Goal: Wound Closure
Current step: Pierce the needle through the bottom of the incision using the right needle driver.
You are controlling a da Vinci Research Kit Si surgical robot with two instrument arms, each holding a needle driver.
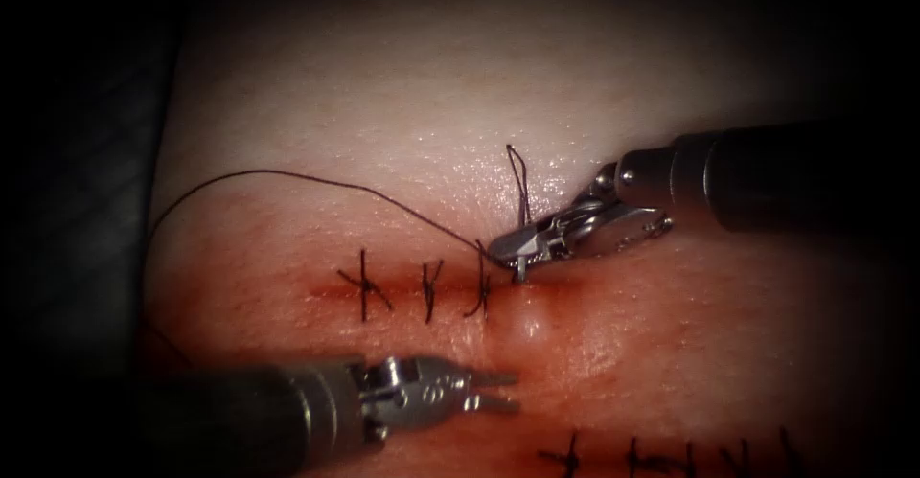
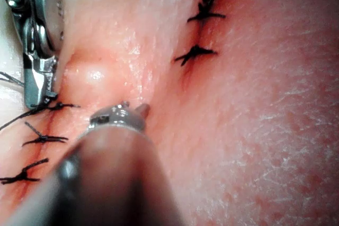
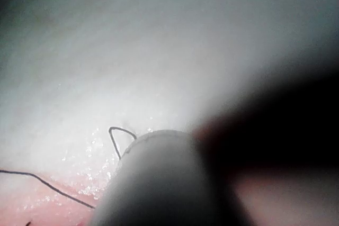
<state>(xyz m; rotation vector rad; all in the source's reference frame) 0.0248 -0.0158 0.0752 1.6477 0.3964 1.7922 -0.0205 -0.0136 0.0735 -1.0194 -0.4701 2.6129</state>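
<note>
The tissue (image 1: 402,104) has a horizontal cut (image 1: 575,291) closed by three dark stitches (image 1: 431,291) along its left part. My right tool (image 1: 517,246) comes in from the right with its jaws shut on the needle (image 1: 520,269). A short silver piece of the needle points down at the cut's far edge, just right of the third stitch; I cannot tell how deep it goes. Thread (image 1: 287,176) arcs left from the jaws, and a small loop (image 1: 518,181) stands above them. My left tool (image 1: 496,392) hovers below the cut, open and holding nothing.
A second row of dark stitches (image 1: 632,457) runs along the near edge of the tissue. Red fluid (image 1: 326,291) stains the skin around the cut. In the left wrist view the right tool (image 2: 38,72) sits beside a raised bump of tissue (image 2: 95,72).
</note>
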